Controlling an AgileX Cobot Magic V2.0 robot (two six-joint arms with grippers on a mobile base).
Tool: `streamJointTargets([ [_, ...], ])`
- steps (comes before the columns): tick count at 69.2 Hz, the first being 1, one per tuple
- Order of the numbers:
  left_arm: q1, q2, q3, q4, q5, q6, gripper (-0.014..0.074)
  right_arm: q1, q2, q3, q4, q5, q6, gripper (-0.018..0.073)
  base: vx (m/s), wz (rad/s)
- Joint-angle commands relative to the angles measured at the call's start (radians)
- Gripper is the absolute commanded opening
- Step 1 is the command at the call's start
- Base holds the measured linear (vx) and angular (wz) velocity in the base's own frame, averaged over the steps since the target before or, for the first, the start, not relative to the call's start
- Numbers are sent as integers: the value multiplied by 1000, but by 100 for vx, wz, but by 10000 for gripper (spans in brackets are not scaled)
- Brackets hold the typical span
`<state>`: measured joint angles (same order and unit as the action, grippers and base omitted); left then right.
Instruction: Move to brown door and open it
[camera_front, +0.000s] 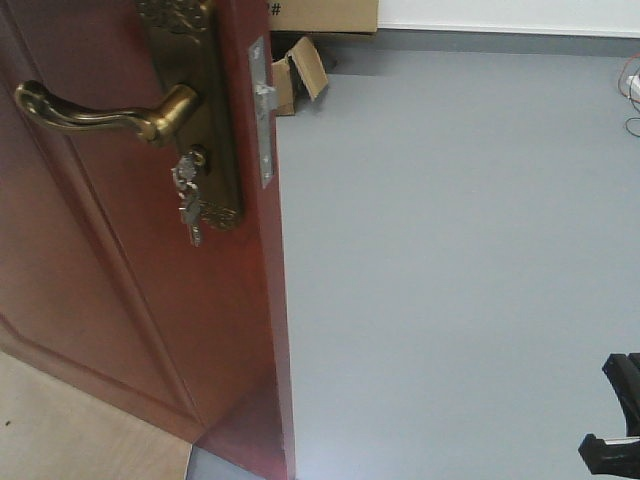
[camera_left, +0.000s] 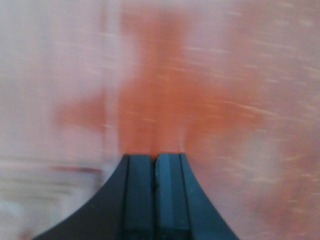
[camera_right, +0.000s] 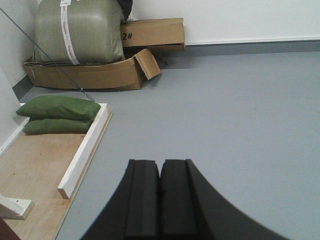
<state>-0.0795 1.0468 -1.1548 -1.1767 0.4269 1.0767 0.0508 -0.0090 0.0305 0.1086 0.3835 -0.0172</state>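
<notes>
Front view: the brown door (camera_front: 120, 300) fills the frame from 7 to 12 o'clock, its free edge and silver latch plate (camera_front: 262, 110) exposed, so you may judge it already swung off its frame. The brass lever handle (camera_front: 100, 112) sits at 10 o'clock, keys (camera_front: 189, 200) hanging just below. Left gripper (camera_left: 154, 165), pads pressed together and empty, faces a blurred reddish surface close ahead, probably the door. Right gripper (camera_right: 160, 170), likewise closed on nothing, points across grey floor (camera_right: 240, 115) toward cardboard boxes (camera_right: 100, 75) at 11 o'clock
</notes>
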Motion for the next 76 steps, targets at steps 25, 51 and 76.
streamJointTargets([
  [25, -6, -11, -30, -27, -41, 0, 17, -1, -16, 2, -5, -81, -11, 0, 21, 1],
  [51, -6, -11, -30, -27, -41, 0, 17, -1, -16, 2, -5, -80, -11, 0, 18, 7],
  [76, -6, -11, -30, -27, -41, 0, 17, -1, -16, 2, -5, -80, -11, 0, 12, 2],
])
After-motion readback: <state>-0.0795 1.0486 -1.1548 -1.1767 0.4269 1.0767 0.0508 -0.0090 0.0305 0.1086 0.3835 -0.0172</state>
